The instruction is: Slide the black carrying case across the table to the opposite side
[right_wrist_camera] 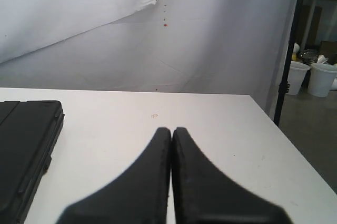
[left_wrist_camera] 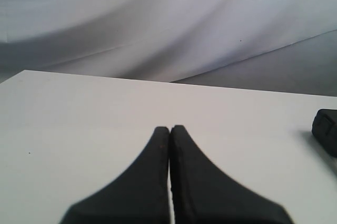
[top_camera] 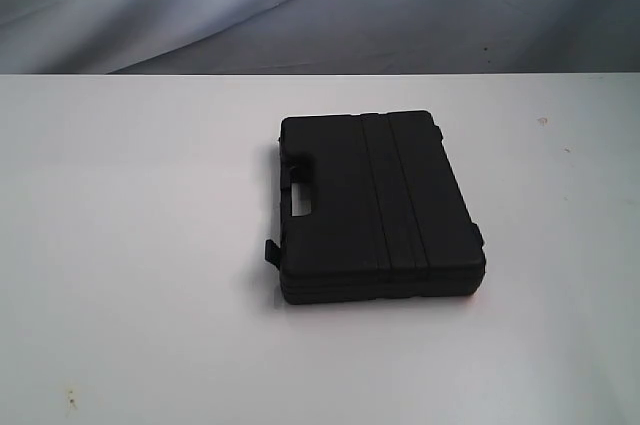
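Note:
The black carrying case [top_camera: 378, 207] lies flat on the white table [top_camera: 130, 245], slightly right of the middle, its handle side facing left. Neither arm shows in the exterior view. In the left wrist view my left gripper [left_wrist_camera: 170, 128] is shut with nothing in it, high over bare table, and a corner of the case [left_wrist_camera: 326, 129] shows at the picture's edge, well apart from the fingertips. In the right wrist view my right gripper [right_wrist_camera: 171, 129] is also shut and holds nothing; the case [right_wrist_camera: 23, 150] lies off to one side, not touching it.
A grey-white cloth backdrop [top_camera: 320, 5] hangs behind the table's far edge. The right wrist view shows the table's side edge [right_wrist_camera: 274, 129], a black stand pole [right_wrist_camera: 289, 50] and white buckets [right_wrist_camera: 310, 76] on the floor beyond. Small specks [top_camera: 72, 401] dot the tabletop.

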Motion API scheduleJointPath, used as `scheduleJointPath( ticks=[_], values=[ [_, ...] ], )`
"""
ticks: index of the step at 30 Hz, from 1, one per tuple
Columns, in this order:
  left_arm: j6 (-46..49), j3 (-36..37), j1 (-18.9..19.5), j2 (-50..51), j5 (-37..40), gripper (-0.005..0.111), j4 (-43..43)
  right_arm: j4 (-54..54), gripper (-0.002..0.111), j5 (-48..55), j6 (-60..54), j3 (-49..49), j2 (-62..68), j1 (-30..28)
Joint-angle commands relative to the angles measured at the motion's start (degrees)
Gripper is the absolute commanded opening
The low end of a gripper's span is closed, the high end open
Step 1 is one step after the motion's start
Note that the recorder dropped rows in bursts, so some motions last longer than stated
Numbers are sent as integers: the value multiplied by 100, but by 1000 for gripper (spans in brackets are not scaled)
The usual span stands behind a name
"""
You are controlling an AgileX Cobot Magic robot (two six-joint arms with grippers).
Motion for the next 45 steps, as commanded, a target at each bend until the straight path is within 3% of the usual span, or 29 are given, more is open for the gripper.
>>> scheduleJointPath(
  ticks=[1,13,15,18,21,25,29,34,38,45],
  values=[
    [-13,26,14,-29,-12,1,-35,47,0,-20,-50,23,-30,-40],
    [0,26,14,-29,-267,1,-35,47,0,-20,-50,23,-30,-40],
    [-23,26,14,-29,-735,1,-35,47,0,-20,-50,23,-30,-40],
    [-517,26,14,-29,-1418,1,-655,47,0,-20,-50,23,-30,-40],
    [-1144,26,14,-29,-1571,1,-1275,47,0,-20,-50,23,-30,-40],
    [-1633,26,14,-29,-1518,1,-1276,47,0,-20,-50,23,-30,-40],
    [-1650,-762,14,-29,-1358,1,-964,47,0,-20,-50,23,-30,-40],
    [-1604,-2303,14,-29,-252,1,-161,47,0,-20,-50,23,-30,-40],
    [-582,-3361,14,287,874,1,-268,47,0,-20,-50,23,-30,-40],
    [2611,-4596,14,1859,3066,0,-2970,47,0,-20,-50,23,-30,-40]
  ],
)
